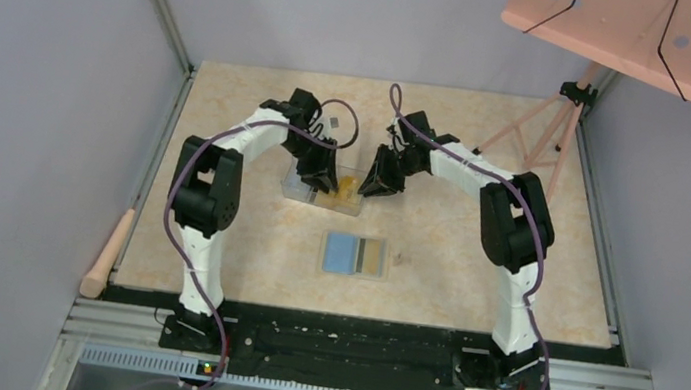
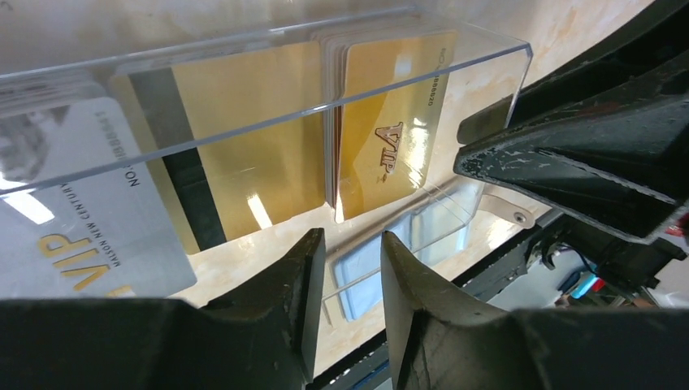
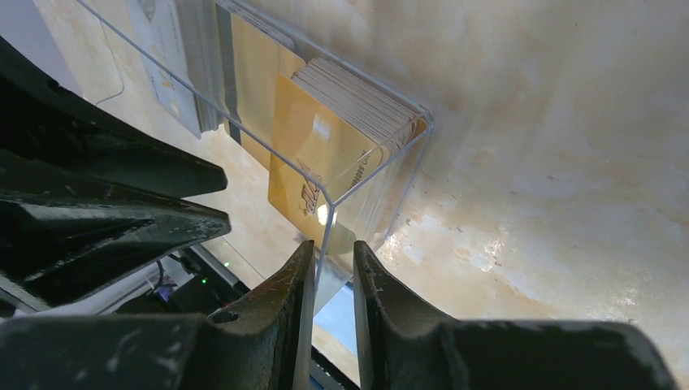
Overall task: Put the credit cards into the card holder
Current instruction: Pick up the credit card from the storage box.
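The card holder [image 1: 355,255] lies open on the desk [image 1: 453,270], nearest the arm bases. Just beyond it, a clear box [image 1: 307,190] holds the credit cards [image 2: 390,138] in flat stacks. The right fingers [image 3: 296,284] are narrowed astride the box's corner wall by the gold stack, though I cannot tell whether they pinch it. The left fingers [image 2: 305,276] are partly open and empty.

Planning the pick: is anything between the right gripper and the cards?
Yes. The wall of the clear box stands between the right gripper and the cards inside; its fingers straddle the box's corner edge.
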`<state>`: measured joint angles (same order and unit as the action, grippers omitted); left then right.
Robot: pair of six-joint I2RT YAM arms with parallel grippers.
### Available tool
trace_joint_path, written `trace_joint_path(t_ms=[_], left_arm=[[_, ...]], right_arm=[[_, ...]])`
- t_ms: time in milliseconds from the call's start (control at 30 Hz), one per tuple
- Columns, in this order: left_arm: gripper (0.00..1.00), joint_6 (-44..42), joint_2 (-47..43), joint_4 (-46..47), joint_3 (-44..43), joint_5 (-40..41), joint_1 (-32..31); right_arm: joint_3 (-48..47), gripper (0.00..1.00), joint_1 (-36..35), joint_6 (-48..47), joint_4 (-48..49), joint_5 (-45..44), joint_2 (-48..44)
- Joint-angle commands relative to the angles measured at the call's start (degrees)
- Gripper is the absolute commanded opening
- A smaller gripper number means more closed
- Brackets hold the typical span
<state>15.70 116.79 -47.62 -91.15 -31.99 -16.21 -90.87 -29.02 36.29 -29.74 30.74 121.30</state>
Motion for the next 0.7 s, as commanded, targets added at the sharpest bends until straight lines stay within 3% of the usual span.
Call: trace_joint_path(t_ms=[0,267,533,667], left_arm=[[0.38,-0.2,1.8,-0.3,-0.8,4.1,-1.5],[0.34,-0.7,5.3,-2.1,-3.4,5.0,-2.7],[0.00,-1.6,4.0,-3.0,-5.1,6.0,-3.4],[0.00,-1.9,3.6,-3.9,-6.1,6.1,-3.6]], right_arm=[[-0.3,0.20,-1.1,0.0,0.1,1.0,-1.1],[0.4,0.19,-1.1,0.1,0.2,1.0,-1.6],[0.9,0.18,-1.1,0.5,0.6,1.0,-1.9],[1.0,0.18,-1.1,0.6,0.6,1.0,-2.0]])
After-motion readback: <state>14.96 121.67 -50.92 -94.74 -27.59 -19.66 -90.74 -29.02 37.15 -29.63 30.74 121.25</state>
